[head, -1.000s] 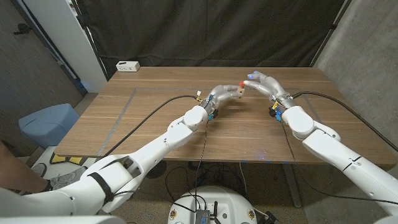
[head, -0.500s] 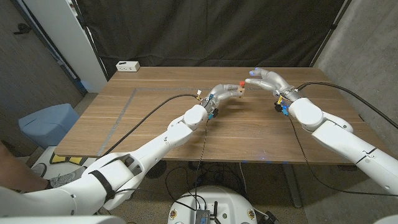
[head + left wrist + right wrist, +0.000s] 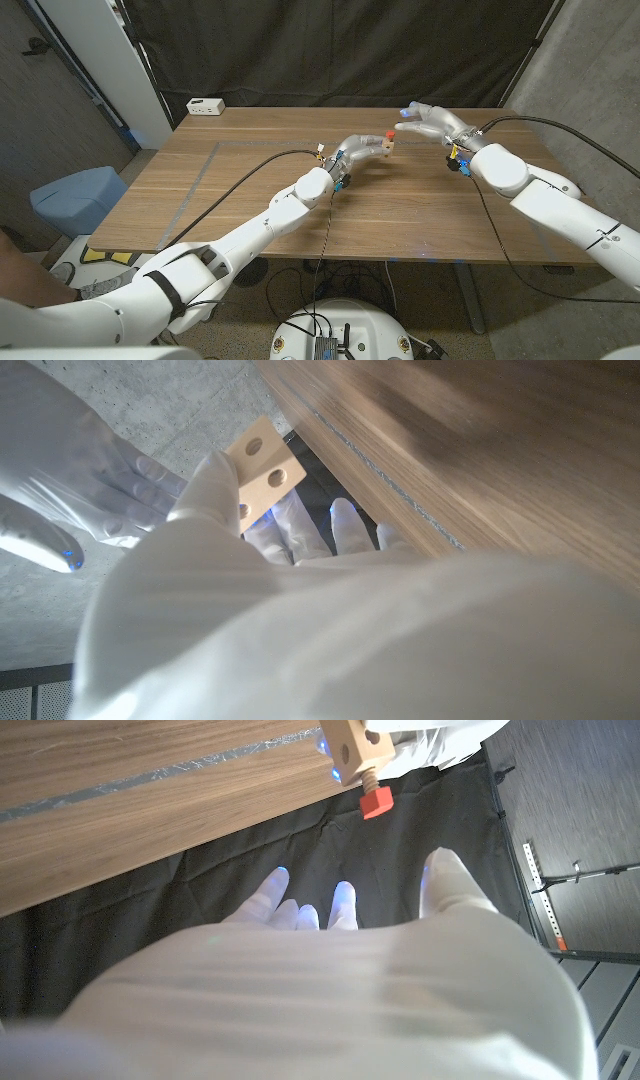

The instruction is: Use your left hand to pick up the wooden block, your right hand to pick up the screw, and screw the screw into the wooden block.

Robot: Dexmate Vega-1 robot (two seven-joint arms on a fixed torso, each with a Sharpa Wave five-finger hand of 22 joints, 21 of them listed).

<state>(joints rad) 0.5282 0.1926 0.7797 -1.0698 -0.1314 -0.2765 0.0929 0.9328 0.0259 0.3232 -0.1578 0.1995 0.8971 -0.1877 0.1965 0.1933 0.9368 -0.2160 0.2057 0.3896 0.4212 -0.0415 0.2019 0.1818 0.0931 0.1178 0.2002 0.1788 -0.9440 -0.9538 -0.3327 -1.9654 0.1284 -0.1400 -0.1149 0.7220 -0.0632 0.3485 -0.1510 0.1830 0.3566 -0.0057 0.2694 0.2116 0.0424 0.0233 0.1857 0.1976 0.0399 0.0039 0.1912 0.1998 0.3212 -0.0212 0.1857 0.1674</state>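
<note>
My left hand (image 3: 362,149) holds the wooden block (image 3: 385,146) up over the middle of the table's far half. A red screw (image 3: 389,133) sticks out of the block's top. In the left wrist view the pale block (image 3: 262,460) shows round holes beyond my left hand (image 3: 250,600). My right hand (image 3: 427,120) hovers a short way right of the block, fingers spread, holding nothing. The right wrist view shows the block (image 3: 352,745) with the red screw (image 3: 375,802) standing out of it, apart from my right hand (image 3: 330,970).
A white power strip (image 3: 205,106) lies at the table's (image 3: 250,215) far left corner. A pale tape line (image 3: 200,170) runs along the left side. Black cables trail from both wrists across the table. A blue bin (image 3: 75,195) stands on the floor at left.
My right hand has risen a little, still near the block, with its fingers spread. The screw stays in the block. The left hand has not moved.
</note>
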